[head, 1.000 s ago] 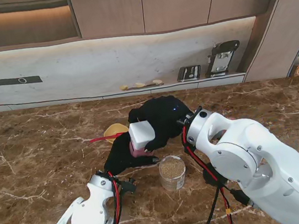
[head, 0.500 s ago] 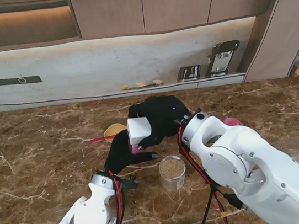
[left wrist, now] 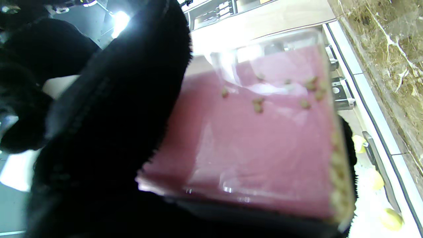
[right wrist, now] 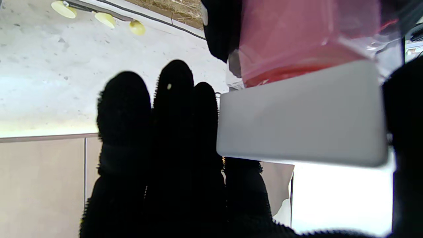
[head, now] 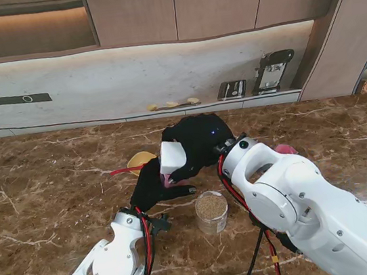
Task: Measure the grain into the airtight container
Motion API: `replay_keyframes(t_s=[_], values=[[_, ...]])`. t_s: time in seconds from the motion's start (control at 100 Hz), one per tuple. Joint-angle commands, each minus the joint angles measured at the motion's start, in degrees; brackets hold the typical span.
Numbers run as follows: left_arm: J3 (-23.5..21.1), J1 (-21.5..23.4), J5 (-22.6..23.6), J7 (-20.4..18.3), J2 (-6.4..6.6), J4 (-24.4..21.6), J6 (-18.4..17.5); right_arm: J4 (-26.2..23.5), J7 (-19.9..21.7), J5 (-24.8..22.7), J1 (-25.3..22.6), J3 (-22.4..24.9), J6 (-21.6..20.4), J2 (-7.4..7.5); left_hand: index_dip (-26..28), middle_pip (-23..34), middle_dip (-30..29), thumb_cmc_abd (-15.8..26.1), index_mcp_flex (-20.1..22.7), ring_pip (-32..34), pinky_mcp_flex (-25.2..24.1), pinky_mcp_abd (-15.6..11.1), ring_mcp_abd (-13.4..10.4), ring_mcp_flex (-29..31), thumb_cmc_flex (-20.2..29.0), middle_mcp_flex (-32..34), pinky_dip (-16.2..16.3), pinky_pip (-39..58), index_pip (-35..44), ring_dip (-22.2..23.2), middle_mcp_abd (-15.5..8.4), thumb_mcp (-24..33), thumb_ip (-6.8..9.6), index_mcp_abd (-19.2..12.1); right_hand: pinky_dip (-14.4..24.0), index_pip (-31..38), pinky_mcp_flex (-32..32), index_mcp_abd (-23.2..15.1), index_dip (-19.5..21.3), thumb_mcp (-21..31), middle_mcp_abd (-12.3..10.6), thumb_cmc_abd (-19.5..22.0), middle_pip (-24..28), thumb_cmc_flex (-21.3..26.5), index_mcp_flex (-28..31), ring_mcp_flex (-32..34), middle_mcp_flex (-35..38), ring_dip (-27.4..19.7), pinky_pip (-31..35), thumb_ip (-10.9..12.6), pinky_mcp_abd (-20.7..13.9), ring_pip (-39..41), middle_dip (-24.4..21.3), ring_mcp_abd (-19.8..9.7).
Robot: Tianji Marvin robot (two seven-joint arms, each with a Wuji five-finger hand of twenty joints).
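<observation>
Two black-gloved hands meet over the marble table (head: 35, 199), farther from me than the glass jar (head: 212, 212), which stands upright and holds tan grain. My left hand (head: 151, 186) grips a clear container with a pink base (left wrist: 261, 142); a few grains cling inside, more along one edge. My right hand (head: 194, 143) pinches a white lid (head: 171, 157) between thumb and fingers, touching the container's end. A yellow dish (head: 139, 160) sits just beyond.
</observation>
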Motion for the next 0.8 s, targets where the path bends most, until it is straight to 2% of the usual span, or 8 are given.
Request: replay_keyframes(t_s=[0.0,0.24,0.3,0.33,0.38,0.5,0.66,0.79], values=[[0.62,-0.01,0.17,-0.27,-0.48,-0.25,0.04,0.57,0.66,0.96,-0.12,0.19,0.24,-0.07,0.93,7.2,0.11,29.93,16.27,5.29,-0.04,-3.57,-3.72,5.84,13.37,5.14,-0.19,0.59,23.99,2.9,-7.84,20.86,-1.0,-17.24,-0.81,-0.97,1.28,0.23,-0.26,2.67,0.46,5.92,-0.18,2.21,-0.95,2.12,-0.88,-0.86,2.66,4.76,-2.12,1.16,-0.72,0.79],[0.75,-0.21,0.13,-0.44,-0.46,-0.17,0.08,-0.12,5.29,2.5,1.32,0.44,-0.51,0.46,0.92,7.15,-0.1,30.04,16.2,5.34,0.07,-3.72,-4.05,5.89,13.33,5.11,-0.15,0.7,23.99,2.86,-7.99,20.75,-1.0,-17.44,-0.43,-11.09,-3.44,2.58,-7.5,-7.0,0.88,13.96,-6.94,5.18,-4.17,-3.22,-3.93,-1.58,-0.81,6.93,0.37,-1.41,-5.76,2.56],[0.72,-0.15,0.18,-0.43,-0.44,-0.24,0.13,-0.22,6.02,3.08,1.66,0.52,-0.92,0.56,0.92,7.17,-0.15,29.98,16.27,5.37,0.08,-3.74,-3.98,5.95,13.36,5.15,-0.15,0.72,24.03,2.85,-8.01,20.76,-0.97,-17.4,0.05,-12.41,-4.11,2.81,-9.2,-10.62,1.06,15.78,-8.2,6.25,-4.37,-3.9,-4.22,-1.79,-1.48,7.62,0.37,-2.08,-7.13,2.8],[0.71,-0.12,0.21,-0.41,-0.45,-0.26,0.16,-0.29,6.44,3.46,1.82,0.48,-1.01,0.62,0.93,7.17,-0.18,29.96,16.3,5.36,0.08,-3.74,-4.1,5.93,13.37,5.17,-0.15,0.72,24.05,2.83,-8.03,20.75,-0.98,-17.4,0.34,-12.71,-4.55,2.75,-10.07,-15.01,1.04,17.53,-8.89,7.33,-4.5,-4.31,-4.36,-1.96,-1.98,8.64,0.46,-2.56,-7.96,2.97],[0.7,-0.07,0.25,-0.35,-0.45,-0.33,0.2,-0.44,7.13,3.42,2.06,0.44,-1.33,0.71,0.92,7.16,-0.23,29.95,16.23,5.34,0.07,-3.74,-4.1,5.94,13.37,5.14,-0.15,0.72,24.03,2.82,-8.02,20.74,-0.98,-17.49,0.49,-13.12,-5.2,2.81,-10.78,-17.66,1.01,17.8,-9.87,6.0,-5.09,-4.99,-4.79,-2.4,-2.56,9.68,0.28,-3.58,-8.81,2.98],[0.73,-0.01,0.26,-0.26,-0.47,-0.39,0.08,-0.6,8.11,3.41,2.42,0.38,-1.67,0.84,0.92,7.2,-0.29,30.0,16.18,5.35,0.07,-3.74,-4.15,5.97,13.36,5.13,-0.16,0.72,24.04,2.8,-8.05,20.73,-0.97,-17.5,0.27,-14.5,-8.53,2.85,-12.27,-12.59,0.6,14.46,-11.95,2.08,-7.24,-7.9,-7.02,-4.46,-5.8,10.17,1.06,-8.35,-10.46,3.72],[0.61,0.14,0.24,-0.07,-0.51,-0.53,0.0,-1.15,8.89,2.99,2.14,0.8,-1.82,0.94,0.9,7.29,-0.29,29.98,16.19,5.37,0.07,-3.74,-4.16,6.03,13.34,5.13,-0.16,0.73,24.02,2.82,-7.96,20.73,-0.96,-17.43,-0.11,-17.17,-18.64,2.84,-13.11,-11.35,-0.38,16.17,-15.34,-1.53,-11.96,-15.98,-12.75,-9.38,-13.87,10.0,7.01,-18.43,-12.29,5.55],[0.58,0.23,0.08,-0.26,-0.45,-0.68,0.08,-2.11,9.25,2.67,1.8,1.68,-2.02,0.96,0.93,7.34,-0.21,30.08,16.19,5.37,0.2,-3.67,-4.05,5.96,13.3,5.13,-0.15,0.77,24.07,2.85,-7.86,20.72,-0.94,-17.45,0.24,-18.86,-26.53,2.15,-13.54,-11.24,-0.85,17.31,-18.41,-3.16,-13.45,-22.34,-15.8,-13.4,-19.43,9.8,9.4,-24.69,-14.22,6.68]])
